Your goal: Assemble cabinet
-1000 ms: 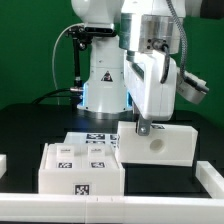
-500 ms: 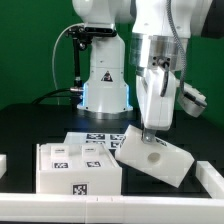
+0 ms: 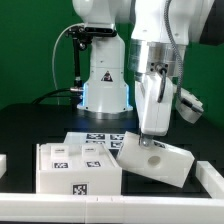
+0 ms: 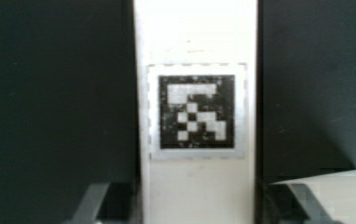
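A white cabinet piece (image 3: 158, 162) with a round hole in its face lies tilted on the black table at the exterior view's right. One of its corners is next to the larger tagged cabinet box (image 3: 78, 168). My gripper (image 3: 147, 132) stands right over the piece's raised upper edge. In the wrist view that narrow white edge (image 4: 196, 50) with its marker tag (image 4: 196, 112) runs between my fingers (image 4: 107, 205). The dark table shows on each side, and the gripper (image 4: 203, 205) is shut on the edge, holding the piece.
The marker board (image 3: 100, 138) lies flat behind the larger box. The arm's base (image 3: 105, 85) stands at the back. A low white rail (image 3: 110, 207) runs along the table's front, with white stops at its left (image 3: 3, 162) and right (image 3: 212, 176) ends.
A second ago the holed piece hung level in my shut gripper. It has since tipped down onto the table beside the box, and my jaws still grip its edge.
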Tool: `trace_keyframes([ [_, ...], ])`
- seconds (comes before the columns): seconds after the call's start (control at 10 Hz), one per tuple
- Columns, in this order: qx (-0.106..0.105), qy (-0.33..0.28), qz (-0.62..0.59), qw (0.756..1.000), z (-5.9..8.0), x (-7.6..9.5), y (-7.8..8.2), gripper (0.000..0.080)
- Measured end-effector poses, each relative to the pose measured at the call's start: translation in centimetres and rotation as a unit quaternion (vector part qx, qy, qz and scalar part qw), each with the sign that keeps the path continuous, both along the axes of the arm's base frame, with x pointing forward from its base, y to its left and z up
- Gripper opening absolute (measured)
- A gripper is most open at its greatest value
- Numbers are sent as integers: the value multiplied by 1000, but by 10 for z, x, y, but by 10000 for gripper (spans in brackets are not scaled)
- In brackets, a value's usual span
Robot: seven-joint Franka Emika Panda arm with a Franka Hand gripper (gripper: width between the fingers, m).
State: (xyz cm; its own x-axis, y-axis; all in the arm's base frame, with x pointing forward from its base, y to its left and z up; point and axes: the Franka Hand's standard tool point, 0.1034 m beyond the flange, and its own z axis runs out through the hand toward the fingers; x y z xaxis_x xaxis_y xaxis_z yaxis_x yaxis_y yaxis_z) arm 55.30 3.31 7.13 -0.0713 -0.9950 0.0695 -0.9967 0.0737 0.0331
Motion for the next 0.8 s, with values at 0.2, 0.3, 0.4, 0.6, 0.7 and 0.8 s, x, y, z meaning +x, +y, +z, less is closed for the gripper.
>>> trace_keyframes([
  [0.2,9,4,40,999,11,4,-7,565],
  [0.3,15,-3,51,999,25,8,-14,565],
  [0.4,21,-5,49,999,37,9,-24,633],
  [0.6,18,-4,36,999,39,9,-31,647],
  [0.7,17,-4,14,1000,38,8,-30,647],
  [0.8,16,-6,-16,1000,38,8,-30,648],
])
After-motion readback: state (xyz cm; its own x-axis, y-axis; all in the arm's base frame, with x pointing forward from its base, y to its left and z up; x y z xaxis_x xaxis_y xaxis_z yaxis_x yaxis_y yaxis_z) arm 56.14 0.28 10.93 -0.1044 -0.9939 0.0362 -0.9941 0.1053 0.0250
